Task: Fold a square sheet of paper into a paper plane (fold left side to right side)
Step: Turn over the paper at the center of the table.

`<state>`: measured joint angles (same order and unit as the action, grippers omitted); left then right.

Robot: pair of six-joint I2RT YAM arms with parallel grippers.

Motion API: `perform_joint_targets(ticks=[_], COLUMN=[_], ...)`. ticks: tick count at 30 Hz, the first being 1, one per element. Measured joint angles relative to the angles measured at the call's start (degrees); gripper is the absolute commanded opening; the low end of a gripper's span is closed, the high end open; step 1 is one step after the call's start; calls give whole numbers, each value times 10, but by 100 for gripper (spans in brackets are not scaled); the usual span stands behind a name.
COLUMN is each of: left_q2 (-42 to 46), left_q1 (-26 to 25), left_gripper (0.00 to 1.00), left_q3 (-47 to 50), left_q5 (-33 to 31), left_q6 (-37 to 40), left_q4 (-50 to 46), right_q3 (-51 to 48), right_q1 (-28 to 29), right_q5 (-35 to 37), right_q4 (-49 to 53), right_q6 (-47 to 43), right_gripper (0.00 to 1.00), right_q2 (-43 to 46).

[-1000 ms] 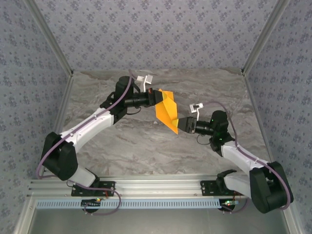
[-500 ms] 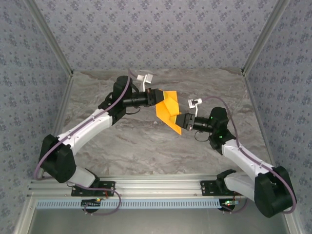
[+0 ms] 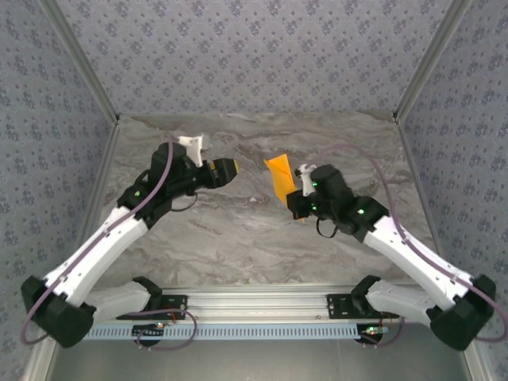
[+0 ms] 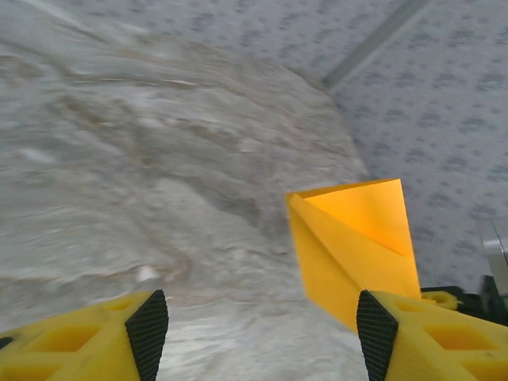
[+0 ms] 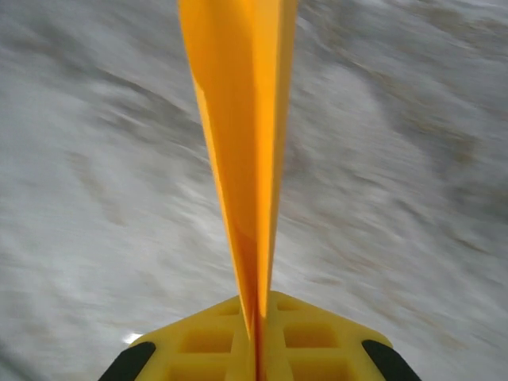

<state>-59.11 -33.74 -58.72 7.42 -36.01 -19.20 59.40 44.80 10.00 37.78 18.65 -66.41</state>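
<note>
The square sheet of paper [image 3: 279, 176] is orange-yellow and folded narrow, with a diagonal crease. It is held up above the table at the middle right. My right gripper [image 3: 294, 194] is shut on its lower end; in the right wrist view the paper [image 5: 242, 119] rises edge-on from between the closed yellow fingers, where the right gripper [image 5: 258, 321] pinches it. My left gripper [image 3: 228, 169] hangs to the left of the paper, apart from it and open. In the left wrist view the left gripper [image 4: 262, 329] has nothing between its pads, and the paper [image 4: 353, 238] stands ahead on the right.
The grey marble table [image 3: 238, 238] is walled by patterned panels on three sides. An aluminium rail [image 3: 254, 305] with both arm bases runs along the near edge. A small white speck [image 4: 144, 274] lies on the table below the left gripper.
The left gripper opened, let go of the paper and drew back to the left. The right gripper shut on the paper's lower end and now holds it alone, a little further right.
</note>
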Motion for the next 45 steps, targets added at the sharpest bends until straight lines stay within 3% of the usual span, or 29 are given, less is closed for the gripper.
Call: perform_joint_targets(ticks=[4,8,12,17,20,24,33,39,45], left_q2=[66,134,182,207,219,239,240,209,135], left_q1=[0,0,0,0,0,0,0,0,-2], left_gripper=[69,76,84,98,98,98,98,98,98], left_q3=[52,90,106,113,118,126,127,129,145], left_q5=[-71,-110,-106,-57,-25,-1,12,40,90], left_q6=[-3,-3,13,47,63,78,91,86,59], left_q4=[-35,-66,-72,-72,-71,-72,-71,-45,35], right_q3=[66,129,180,231,254,268,257,206,113], right_q1=[70,108,129,144,150,157,160,150,80], right_q5=[195,310,373,409,418,414,275,151,45], right_q4=[117,187,223,243,252,257,237,210,145], right_q6=[-16,-21,-26,-31,-33,-34,-55,-50,-35], right_gripper=[10,11,12,13,14,25,69,86,96], right_q2=[-137,-269,-382,-498,-545,-576,-556,-404,-190])
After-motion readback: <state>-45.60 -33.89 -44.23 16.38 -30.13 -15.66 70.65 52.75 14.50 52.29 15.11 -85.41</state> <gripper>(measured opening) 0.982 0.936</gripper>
